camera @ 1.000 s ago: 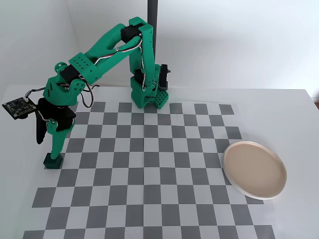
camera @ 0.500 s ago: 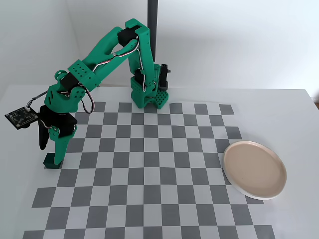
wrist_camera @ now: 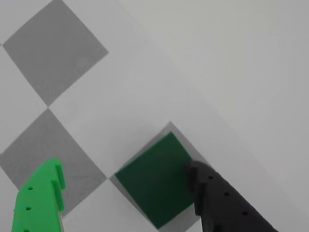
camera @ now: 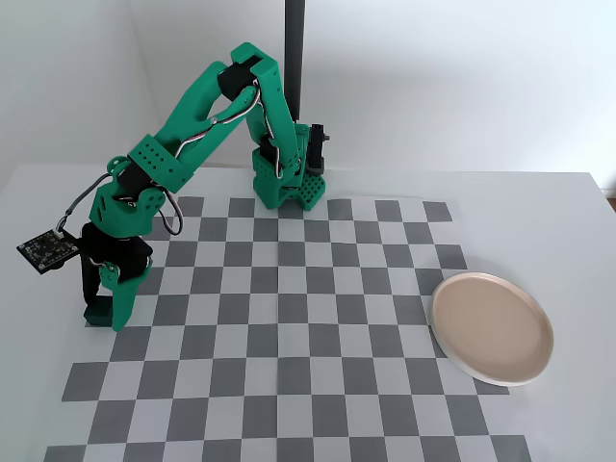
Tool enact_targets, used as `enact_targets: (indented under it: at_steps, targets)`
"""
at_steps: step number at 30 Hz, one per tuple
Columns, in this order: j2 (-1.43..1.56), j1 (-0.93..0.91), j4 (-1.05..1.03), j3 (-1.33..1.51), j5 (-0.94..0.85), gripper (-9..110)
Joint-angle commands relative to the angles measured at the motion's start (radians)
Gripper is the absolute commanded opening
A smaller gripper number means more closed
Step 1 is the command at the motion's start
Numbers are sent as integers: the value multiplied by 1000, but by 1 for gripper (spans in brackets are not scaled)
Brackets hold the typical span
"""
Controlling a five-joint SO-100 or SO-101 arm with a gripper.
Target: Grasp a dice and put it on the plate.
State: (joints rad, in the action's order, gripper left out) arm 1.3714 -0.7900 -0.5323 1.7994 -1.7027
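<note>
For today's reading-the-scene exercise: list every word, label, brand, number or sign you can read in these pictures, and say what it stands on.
None can be read.
The dice, plate and checkered mat carry no writing.
The small circuit board by the hand is too small to show any print.

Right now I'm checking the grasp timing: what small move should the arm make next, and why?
Probably close the gripper. In the wrist view the dice sits between the open fingers, the black finger at its right edge and the green finger still apart on the left. In the fixed view the gripper is down at the checkerboard's left edge, far from the plate.
</note>
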Motion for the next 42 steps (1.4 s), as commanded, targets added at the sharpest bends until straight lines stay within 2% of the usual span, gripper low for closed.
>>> enact_targets:
  at_steps: [1, 26, 42]
  targets:
    - [18, 15, 15, -92, 6, 22]
    - [66, -43, 49, -94, 3, 23]
    - [-55, -15, 100, -92, -40, 24]
